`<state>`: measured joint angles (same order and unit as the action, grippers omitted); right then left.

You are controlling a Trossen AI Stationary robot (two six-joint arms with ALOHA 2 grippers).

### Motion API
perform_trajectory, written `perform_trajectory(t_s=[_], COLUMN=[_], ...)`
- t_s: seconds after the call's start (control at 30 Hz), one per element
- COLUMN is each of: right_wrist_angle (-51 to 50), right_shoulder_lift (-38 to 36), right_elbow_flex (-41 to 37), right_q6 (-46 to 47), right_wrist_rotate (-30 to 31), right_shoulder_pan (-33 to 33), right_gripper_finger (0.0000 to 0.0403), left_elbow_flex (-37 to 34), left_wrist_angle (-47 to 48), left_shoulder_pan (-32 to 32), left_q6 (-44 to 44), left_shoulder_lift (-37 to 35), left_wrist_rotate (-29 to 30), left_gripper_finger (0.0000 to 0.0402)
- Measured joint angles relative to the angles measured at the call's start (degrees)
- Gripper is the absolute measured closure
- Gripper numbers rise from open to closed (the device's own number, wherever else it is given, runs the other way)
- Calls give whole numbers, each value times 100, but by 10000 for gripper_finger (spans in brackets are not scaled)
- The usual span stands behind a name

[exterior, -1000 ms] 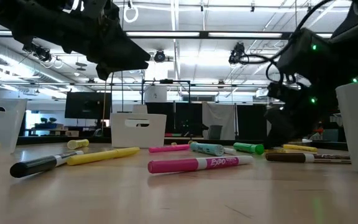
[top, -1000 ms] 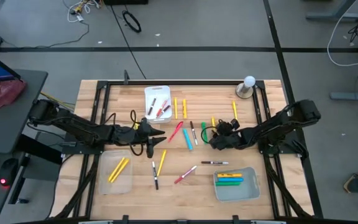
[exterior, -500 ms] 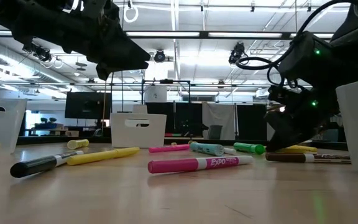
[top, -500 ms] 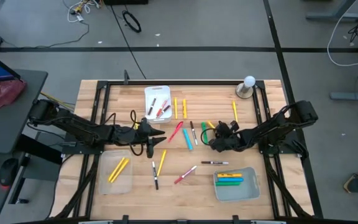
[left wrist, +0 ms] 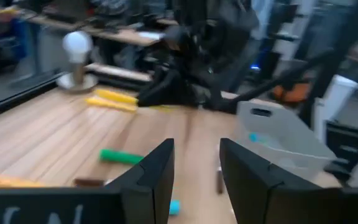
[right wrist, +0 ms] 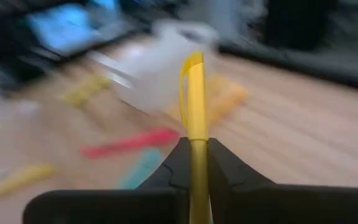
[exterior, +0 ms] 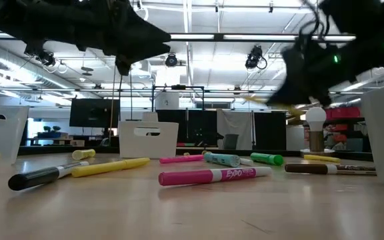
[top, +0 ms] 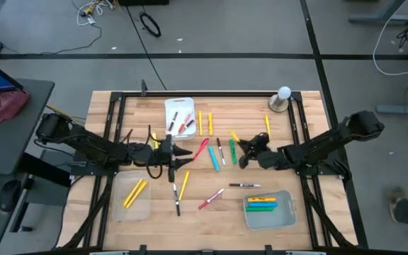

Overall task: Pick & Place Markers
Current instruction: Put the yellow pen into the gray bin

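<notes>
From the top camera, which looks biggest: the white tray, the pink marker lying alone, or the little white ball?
1. White tray, easily biggest.
2. Pink marker.
3. White ball.
Marker is longer but thinner than the ball, so that pair is close.

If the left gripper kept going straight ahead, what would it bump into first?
Probably the right gripper, raised and holding a yellow marker, straight across from the left gripper. The markers between them lie lower on the table; depth is uncertain.

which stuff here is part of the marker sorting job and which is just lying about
Part of the job:
- yellow marker clamped in the right end effector
- loose markers scattered mid-table
- white tray and the two clear trays holding sorted markers

Just lying about:
- white ball on a stand at the table's far edge
- cables on the floor
</notes>
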<state>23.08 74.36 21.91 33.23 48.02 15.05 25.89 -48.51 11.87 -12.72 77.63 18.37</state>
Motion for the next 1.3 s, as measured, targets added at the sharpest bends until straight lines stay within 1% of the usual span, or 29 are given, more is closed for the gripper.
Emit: perform_trajectory(t_s=[0.07, 0.17, 0.27, 0.33, 0.43, 0.5, 0.63, 0.7, 0.77, 0.83, 0.9, 1.07, 1.17, 1.3], right_wrist_angle=[1097, 2753, 3989, 4506, 4874, 4885, 4893, 4916, 4922, 4903, 4904, 4912, 4906, 4786], right_shoulder_lift=[43, 235, 493, 685, 1018, 1263, 1715, 1831, 1919, 1918, 1915, 1909, 1908, 1912], right_elbow_flex=[-6, -2, 1, 9, 181, 410, 793, 920, 995, 995, 985, 986, 986, 984], right_q6=[-799, -1881, -2468, -2649, -2828, -2980, -3316, -3422, -3434, -3436, -3434, -3434, -3432, -3432], right_wrist_rotate=[-191, -891, -1705, -2079, -2514, -2769, -2999, -3052, -3082, -3114, -3114, -3067, -3069, -3072], right_shoulder_pan=[123, 273, 383, 437, 475, 481, 485, 488, 492, 491, 488, 483, 481, 485], right_gripper_finger=[381, 381, 381, 380, 380, 380, 379, 379, 379, 379, 379, 379, 379, 379], left_elbow_flex=[-2, 9, 159, 364, 724, 945, 1291, 1355, 1361, 1360, 1360, 1357, 1357, 1360], left_wrist_angle=[-585, -1382, -1878, -1903, -1895, -1853, -1802, -1788, -1789, -1768, -1766, -1828, -1835, -1521], left_shoulder_pan=[-1, -28, -45, -45, -41, -43, -70, -53, -10, 17, 31, 36, 36, 42], left_q6=[39, 221, 575, 773, 1039, 1101, 1070, 1183, 1237, 1227, 1212, 1192, 1193, 1188], left_shoulder_lift=[310, 746, 1085, 1228, 1450, 1544, 1624, 1624, 1624, 1626, 1624, 1624, 1624, 1611], left_wrist_rotate=[-238, -422, -660, -808, -840, -807, -901, -1148, -1248, -1249, -1248, -1296, -1465, -1592], left_gripper_finger=[266, 266, 264, 256, 228, 202, 153, 140, 139, 149, 169, 234, 275, 320])
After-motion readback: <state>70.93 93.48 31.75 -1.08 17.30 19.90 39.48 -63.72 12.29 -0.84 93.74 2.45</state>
